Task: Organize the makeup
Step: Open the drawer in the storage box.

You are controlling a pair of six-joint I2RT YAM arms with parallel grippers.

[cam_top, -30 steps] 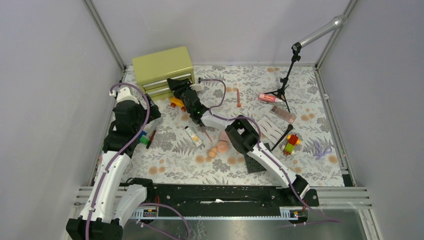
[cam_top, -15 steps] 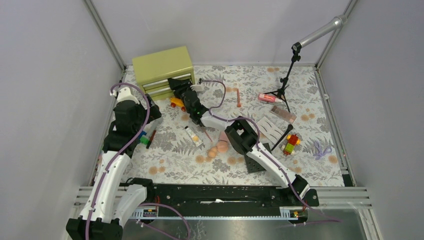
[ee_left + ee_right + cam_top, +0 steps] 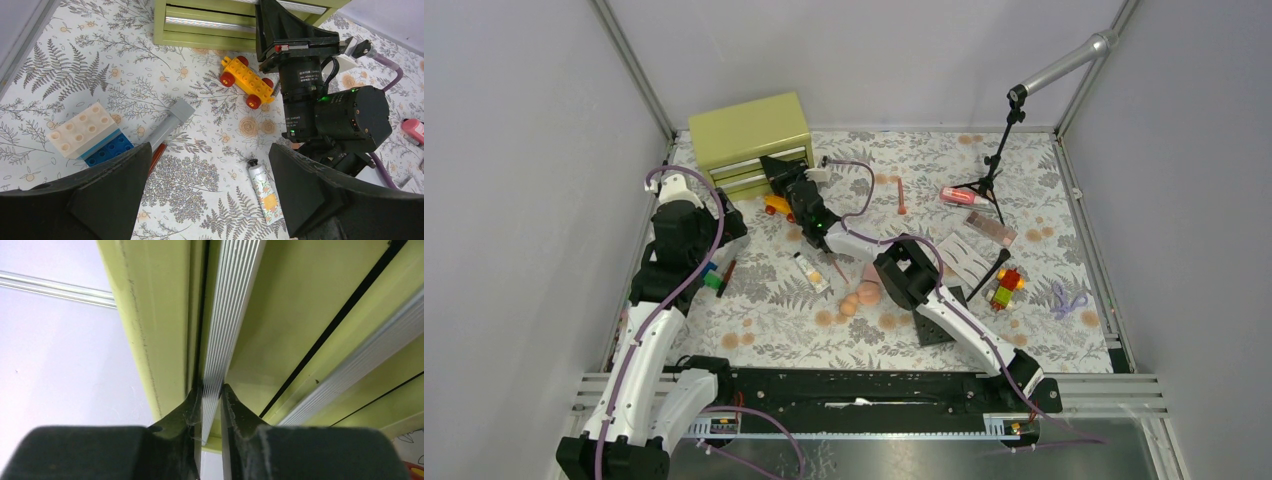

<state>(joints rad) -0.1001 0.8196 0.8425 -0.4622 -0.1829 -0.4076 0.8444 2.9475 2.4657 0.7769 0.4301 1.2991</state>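
While the right fingers [image 3: 176, 426] pinch a ribbed drawer handle [image 3: 235, 305], left fingers [image 3: 100, 200] gape near the cream, black-capped tube [image 3: 264, 192].

The cabinet [image 3: 280, 315] filling the right wrist view has a smooth, matt yellow-green painted face, lightly scratched at upper left. Its drawer handle [image 3: 235, 305] is ribbed silvery metal with a dull sheen. The right gripper [image 3: 211, 395] has matt black plastic fingers [image 3: 180, 430], scuffed grey at the tips. In the left wrist view the printed tablecloth [image 3: 70, 80] looks matt. The toy car [image 3: 247, 81] at upper centre is glossy plastic, and the cream tube [image 3: 264, 187] at lower centre is smooth.
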